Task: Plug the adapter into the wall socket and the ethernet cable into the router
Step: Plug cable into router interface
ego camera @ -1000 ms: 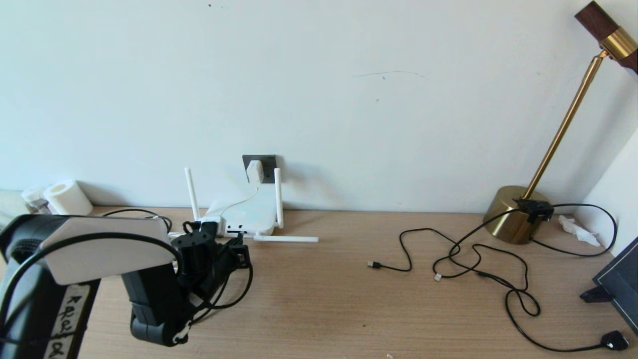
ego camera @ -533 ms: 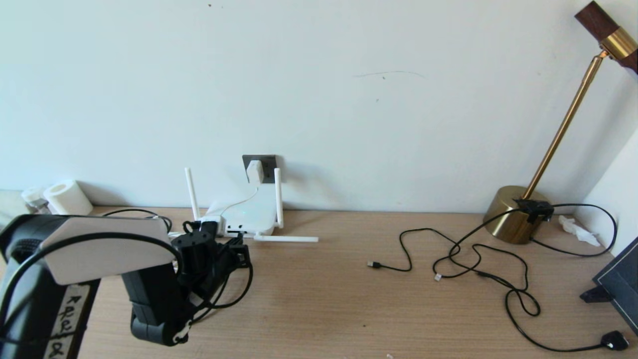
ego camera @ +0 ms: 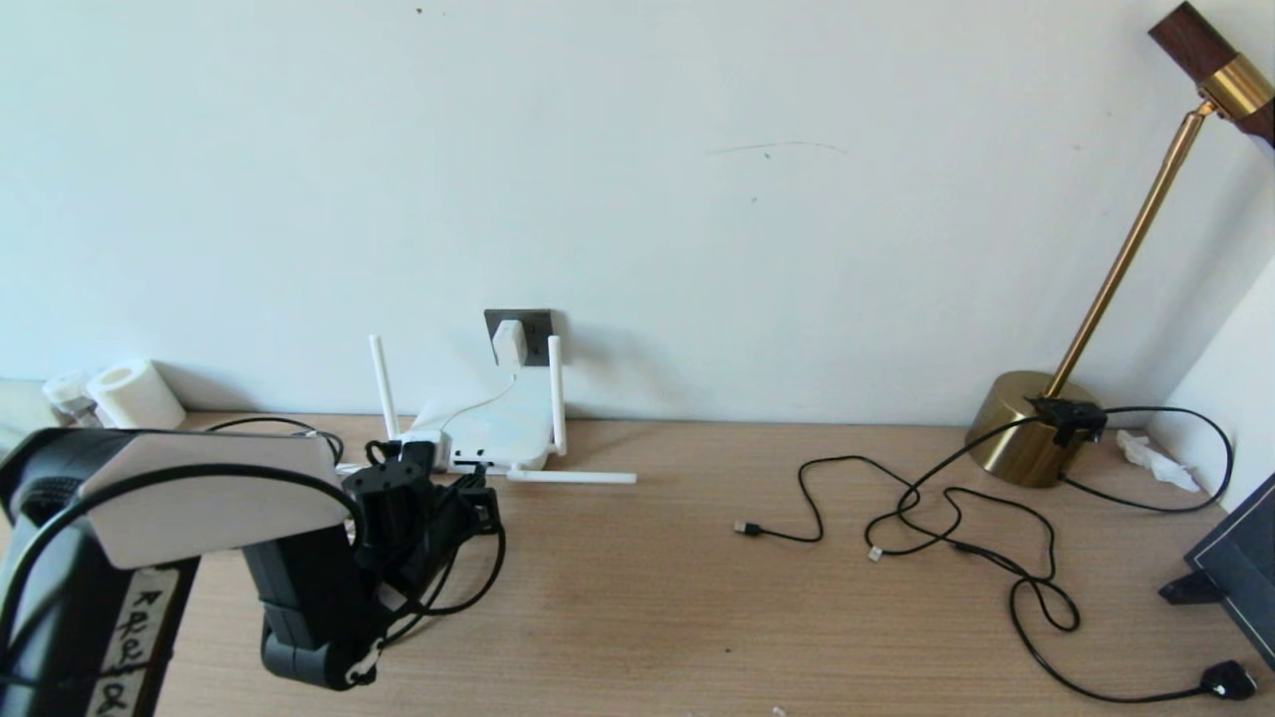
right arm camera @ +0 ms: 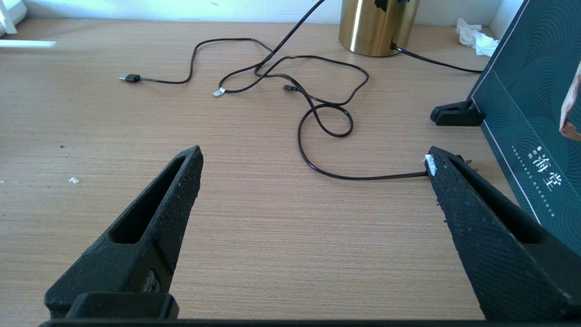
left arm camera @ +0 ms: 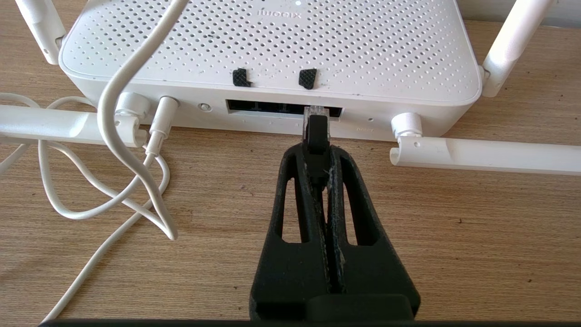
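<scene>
We are seeing the router lying left of centre in the head view, below the wall socket, where the adapter is already sitting plugged in. That half looks done. We are now working the ethernet cable: our left gripper is pinching its black boot, reaching low and level, the clear tip just entering the port slot. Our right gripper is hanging spread wide over bare desk, holding nothing.

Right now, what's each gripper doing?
Left gripper: shut on the ethernet cable, its clear tip at the router port slot.
Right gripper: open, empty, above the table.
</scene>
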Robot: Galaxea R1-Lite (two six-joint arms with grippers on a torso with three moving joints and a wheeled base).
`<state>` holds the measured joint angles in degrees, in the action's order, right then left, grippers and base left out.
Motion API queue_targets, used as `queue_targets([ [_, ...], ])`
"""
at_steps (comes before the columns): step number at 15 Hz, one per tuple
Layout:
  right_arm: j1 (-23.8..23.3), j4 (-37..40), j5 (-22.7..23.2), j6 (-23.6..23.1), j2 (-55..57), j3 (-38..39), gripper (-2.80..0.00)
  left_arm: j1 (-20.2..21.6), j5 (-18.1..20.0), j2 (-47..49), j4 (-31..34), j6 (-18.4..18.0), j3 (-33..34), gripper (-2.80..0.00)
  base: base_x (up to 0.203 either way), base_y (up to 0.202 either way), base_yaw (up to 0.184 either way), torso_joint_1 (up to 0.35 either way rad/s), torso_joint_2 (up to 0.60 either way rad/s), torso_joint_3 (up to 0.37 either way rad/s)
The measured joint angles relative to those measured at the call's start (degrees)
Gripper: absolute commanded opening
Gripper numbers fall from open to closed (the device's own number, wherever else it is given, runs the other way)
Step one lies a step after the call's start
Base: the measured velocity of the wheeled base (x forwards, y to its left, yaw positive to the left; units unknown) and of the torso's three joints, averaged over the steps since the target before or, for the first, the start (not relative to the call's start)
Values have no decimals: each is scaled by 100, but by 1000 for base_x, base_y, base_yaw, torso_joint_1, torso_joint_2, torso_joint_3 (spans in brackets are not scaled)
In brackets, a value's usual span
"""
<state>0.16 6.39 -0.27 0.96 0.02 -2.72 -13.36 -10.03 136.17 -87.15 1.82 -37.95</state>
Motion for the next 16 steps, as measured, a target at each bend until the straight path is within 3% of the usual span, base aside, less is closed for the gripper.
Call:
queue_targets([
  [16, 0, 0, 2, 0, 0, 0, 0, -18, 0, 21, -6, 0, 16, -280, 0, 0, 0, 0, 0, 0],
])
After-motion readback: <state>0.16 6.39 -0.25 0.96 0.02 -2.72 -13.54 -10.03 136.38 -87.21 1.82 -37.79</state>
